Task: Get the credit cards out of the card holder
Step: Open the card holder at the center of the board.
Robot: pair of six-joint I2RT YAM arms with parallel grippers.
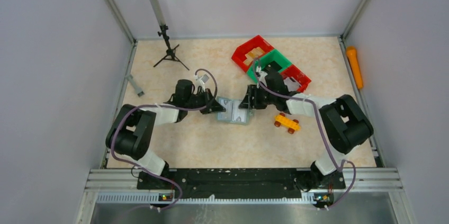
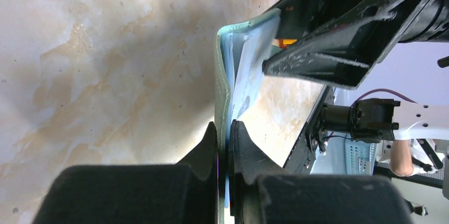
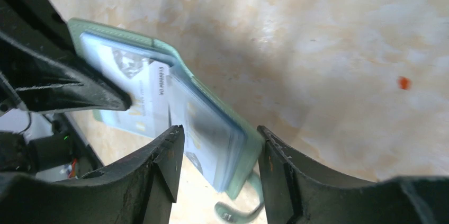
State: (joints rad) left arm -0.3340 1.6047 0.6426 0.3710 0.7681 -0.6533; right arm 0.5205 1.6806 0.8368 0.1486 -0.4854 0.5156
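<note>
So the card holder (image 1: 233, 112) sits about mid-worktop (image 1: 212, 144), opened up and squeezed between the two arms. Its spine runs roughly near-to-far, so the spread-open long side goes left-right, a bit skewed. The credit cards (image 3: 152, 96) are tucked inside, pale with some print showing, and their long edges follow the spine.

The left hand (image 2: 224, 131) is clenched on the holder's left edge, which it lifts slightly off the surface. The right hand (image 3: 219, 147) has its fingers spread, straddling the right half; can't tell if they actually touch it.

For room, there's bare worktop on the near side all the way to the arm bases. The yellow toy car (image 1: 286, 123) is near the holder's right-near corner, but apart from it. The red and green bins (image 1: 265, 57) sit beyond the right arm, and a small tripod (image 1: 168, 49) is far left, well away.
</note>
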